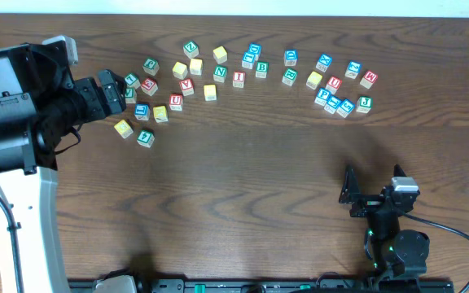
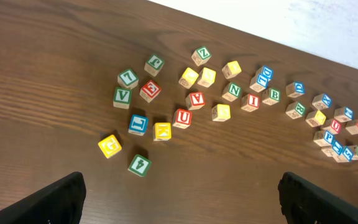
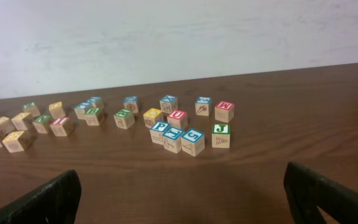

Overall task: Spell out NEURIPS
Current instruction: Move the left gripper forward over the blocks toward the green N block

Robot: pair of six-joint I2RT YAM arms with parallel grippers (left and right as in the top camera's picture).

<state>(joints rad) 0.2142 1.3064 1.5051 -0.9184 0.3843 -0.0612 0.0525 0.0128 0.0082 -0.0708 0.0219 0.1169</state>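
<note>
Across the far half of the table [image 1: 234, 203], lettered cubes [image 1: 290, 57] are lying scattered in a left-to-right band, letters facing up. Mid-band, the green N [image 1: 220, 73], red I [image 1: 238, 78] and red U [image 1: 176, 100] are sitting crowded by a red V [image 1: 187, 85] and green B [image 1: 261, 68]. At the band's left end the left gripper [image 1: 129, 88] is hovering wide open. The right gripper [image 1: 373, 185] is sitting open, well apart.

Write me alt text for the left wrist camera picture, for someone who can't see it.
Many small wooden alphabet cubes with coloured faces lie scattered across a dark brown wooden table, a red U cube and a green N cube among them. The left pincer's two black fingers frame the bottom corners, wide open and holding nothing.
</note>
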